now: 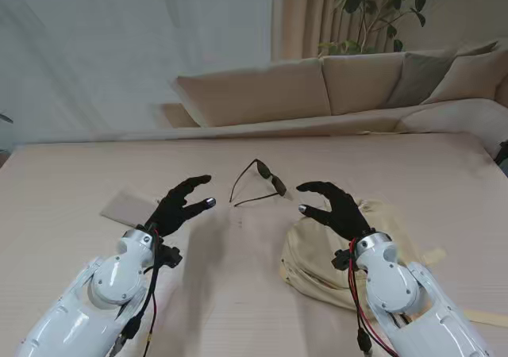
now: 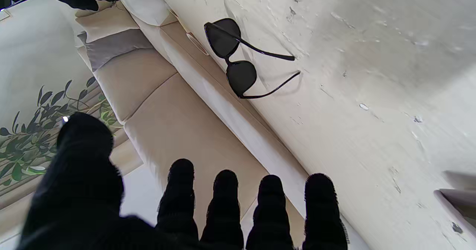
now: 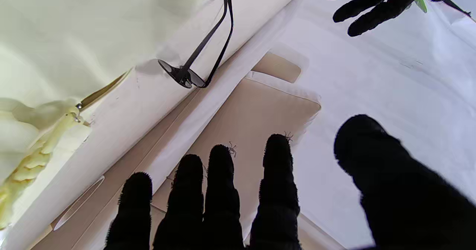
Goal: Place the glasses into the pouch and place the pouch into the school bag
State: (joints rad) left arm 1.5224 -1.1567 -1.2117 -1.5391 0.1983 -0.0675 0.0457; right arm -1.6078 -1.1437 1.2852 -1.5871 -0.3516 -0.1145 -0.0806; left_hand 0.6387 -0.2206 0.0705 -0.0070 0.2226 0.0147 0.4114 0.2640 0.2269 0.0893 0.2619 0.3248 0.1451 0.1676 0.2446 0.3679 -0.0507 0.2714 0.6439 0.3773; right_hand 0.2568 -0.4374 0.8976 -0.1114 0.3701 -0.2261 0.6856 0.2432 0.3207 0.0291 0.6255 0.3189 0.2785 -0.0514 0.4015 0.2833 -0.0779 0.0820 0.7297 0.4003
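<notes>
Fingers of both hands are spread and curled over nothing. In the stand's view the left hand [image 1: 179, 205] sits left of centre and the right hand [image 1: 333, 206] right of centre, palms turned toward each other, both held off the table [image 1: 238, 309]. The glasses [image 1: 258, 182] lie unfolded on the table at the middle of the frame, between the two hands and slightly farther from me, touching neither. The pouch [image 1: 127, 206], pale and flat, lies at the left, partly behind the left hand. The cream school bag [image 1: 317, 254] slumps at the lower right, under the right wrist.
</notes>
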